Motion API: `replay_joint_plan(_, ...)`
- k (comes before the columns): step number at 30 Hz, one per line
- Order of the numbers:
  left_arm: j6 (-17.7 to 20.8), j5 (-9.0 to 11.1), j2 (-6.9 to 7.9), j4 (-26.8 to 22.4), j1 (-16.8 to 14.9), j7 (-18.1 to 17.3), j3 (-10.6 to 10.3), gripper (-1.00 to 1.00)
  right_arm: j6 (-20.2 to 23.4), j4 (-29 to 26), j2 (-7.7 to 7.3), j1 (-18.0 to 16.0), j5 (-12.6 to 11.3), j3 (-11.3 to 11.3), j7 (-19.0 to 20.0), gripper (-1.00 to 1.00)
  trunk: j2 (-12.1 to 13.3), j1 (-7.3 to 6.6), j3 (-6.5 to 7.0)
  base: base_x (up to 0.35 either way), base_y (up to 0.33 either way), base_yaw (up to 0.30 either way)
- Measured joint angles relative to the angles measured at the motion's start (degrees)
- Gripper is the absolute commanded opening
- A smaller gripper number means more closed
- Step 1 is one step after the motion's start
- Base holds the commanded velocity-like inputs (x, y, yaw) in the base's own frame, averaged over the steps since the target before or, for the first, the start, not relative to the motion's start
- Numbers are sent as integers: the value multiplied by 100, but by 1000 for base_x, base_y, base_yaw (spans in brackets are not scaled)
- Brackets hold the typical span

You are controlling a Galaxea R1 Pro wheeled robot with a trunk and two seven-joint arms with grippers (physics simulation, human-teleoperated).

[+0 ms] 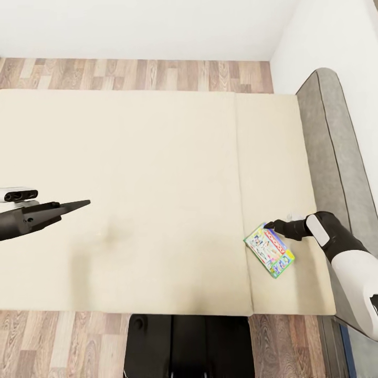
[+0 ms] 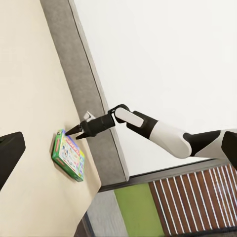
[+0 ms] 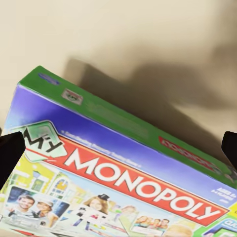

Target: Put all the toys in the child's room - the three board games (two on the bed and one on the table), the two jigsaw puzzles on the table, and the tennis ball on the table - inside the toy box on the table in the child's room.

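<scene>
One board game (image 1: 269, 250) lies on the bed (image 1: 131, 199), right gripper (image 1: 271, 226) near.

Left arm — reaching forward, held level | left gripper (image 1: 79, 203) — fingers spread wide apart | right arm — bent inward | right gripper (image 1: 271, 226) — fingers spread wide apart, angled down

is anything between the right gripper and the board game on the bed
Nothing visible. The right gripper is right at the far edge of the board game, which lies flat on the bed with only bare mattress around it.
</scene>
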Motion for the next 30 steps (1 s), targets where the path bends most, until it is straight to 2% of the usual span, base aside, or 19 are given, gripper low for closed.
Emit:
replay_joint_plan(5,0,0,2,0,-1,0,1,100,-6,-1,-2,3,0,4,-2,100,0,0,-47,0,0,0)
replay_joint_plan(9,1,3,9,-4,4,2,11,100,9,4,-41,-4,-195,58,-16,100,-6,-6,-82,0,0,0)
replay_joint_plan(12,1,3,10,-4,3,2,18,100,19,-1,-58,-4,-240,66,-4,100,-7,-6,-94,0,0,0)
replay_joint_plan(20,2,3,11,-4,4,2,22,100,33,-28,-63,-3,-212,69,15,100,-7,-6,-101,0,0,0)
replay_joint_plan(26,1,3,11,-3,3,1,22,100,118,-125,-26,-3,-9,51,5,100,-5,-4,-102,0,0,0)
replay_joint_plan(29,1,3,16,-4,4,1,22,100,134,-123,-23,-5,-8,47,6,100,-4,-3,-102,0,0,0)
replay_joint_plan(30,1,2,17,-3,5,2,22,100,168,-47,-42,-8,-164,67,2,100,-6,-4,-101,0,0,0)
